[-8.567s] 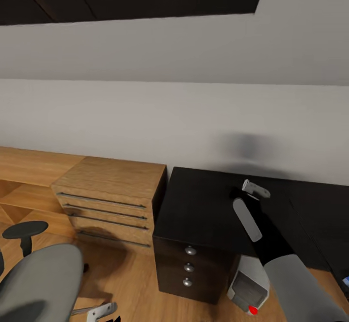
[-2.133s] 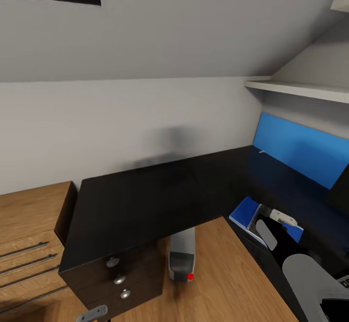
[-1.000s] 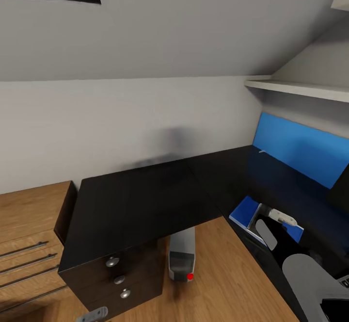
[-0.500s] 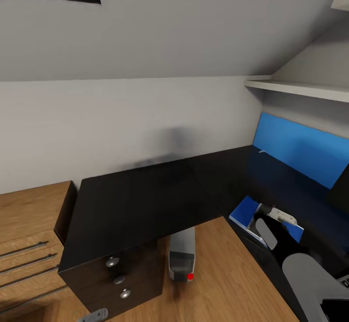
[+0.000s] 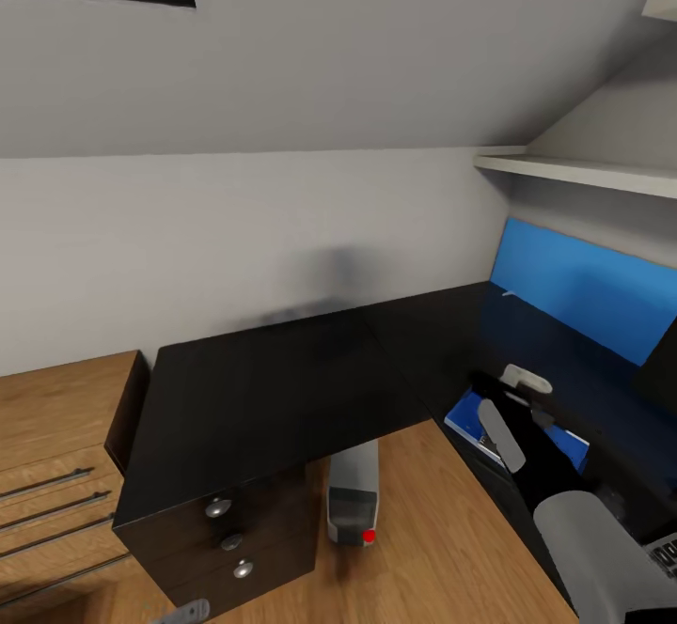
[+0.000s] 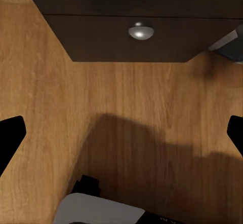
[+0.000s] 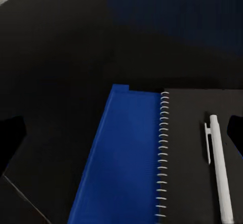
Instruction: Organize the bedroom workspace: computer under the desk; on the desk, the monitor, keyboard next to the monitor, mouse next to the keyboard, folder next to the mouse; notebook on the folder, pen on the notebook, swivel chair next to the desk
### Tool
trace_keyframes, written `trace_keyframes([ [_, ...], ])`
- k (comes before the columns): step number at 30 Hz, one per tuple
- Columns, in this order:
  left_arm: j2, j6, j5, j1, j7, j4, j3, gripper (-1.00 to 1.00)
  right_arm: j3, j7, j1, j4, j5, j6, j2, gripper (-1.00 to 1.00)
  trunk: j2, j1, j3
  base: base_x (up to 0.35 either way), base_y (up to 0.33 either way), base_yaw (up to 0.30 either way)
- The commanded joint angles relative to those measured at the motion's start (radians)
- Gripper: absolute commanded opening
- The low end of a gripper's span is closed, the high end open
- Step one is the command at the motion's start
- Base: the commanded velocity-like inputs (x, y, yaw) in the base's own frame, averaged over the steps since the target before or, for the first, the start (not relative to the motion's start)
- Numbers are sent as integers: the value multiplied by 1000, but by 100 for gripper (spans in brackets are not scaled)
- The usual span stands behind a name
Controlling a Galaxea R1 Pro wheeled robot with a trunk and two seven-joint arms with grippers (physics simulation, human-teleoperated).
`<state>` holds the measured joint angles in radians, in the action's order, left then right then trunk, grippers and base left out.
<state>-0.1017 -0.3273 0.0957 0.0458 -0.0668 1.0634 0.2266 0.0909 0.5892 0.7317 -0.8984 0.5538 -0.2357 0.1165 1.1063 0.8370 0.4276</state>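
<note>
Right hand point(image 5: 512, 408) now higher, open above pen point(image 7: 220, 168) (on notebook point(image 7: 195, 153), folder point(image 7: 124, 158)).

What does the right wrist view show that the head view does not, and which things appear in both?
Right wrist view alone makes out the white pen lying on the black spiral notebook, which lies on the folder.

Head view alone has the computer under the desk, the drawer knobs, the shelf and the right gripper, open above the folder.

Both show the blue folder and the black desk top.
</note>
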Motion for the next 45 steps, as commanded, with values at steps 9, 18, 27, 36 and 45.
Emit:
trace_keyframes([
  [9,0,131,6,0,-6,-52,-2,100,181,21,-77,-160,11,-71,-65,100,1,0,1,0,0,0],
  [18,0,193,6,0,-5,-61,-3,100,223,23,-96,-236,14,-103,-98,100,1,0,1,0,0,0],
  [27,0,201,5,0,-5,-67,-3,100,231,23,-135,-346,18,-118,-102,100,1,0,1,0,0,0],
  [36,2,205,6,0,-7,-68,-1,100,231,21,-166,-395,12,-135,-101,100,1,0,1,-302,0,0],
  [45,21,197,9,0,-16,-104,4,100,267,22,-166,-391,9,-132,-103,100,1,0,1,-334,-12,0],
])
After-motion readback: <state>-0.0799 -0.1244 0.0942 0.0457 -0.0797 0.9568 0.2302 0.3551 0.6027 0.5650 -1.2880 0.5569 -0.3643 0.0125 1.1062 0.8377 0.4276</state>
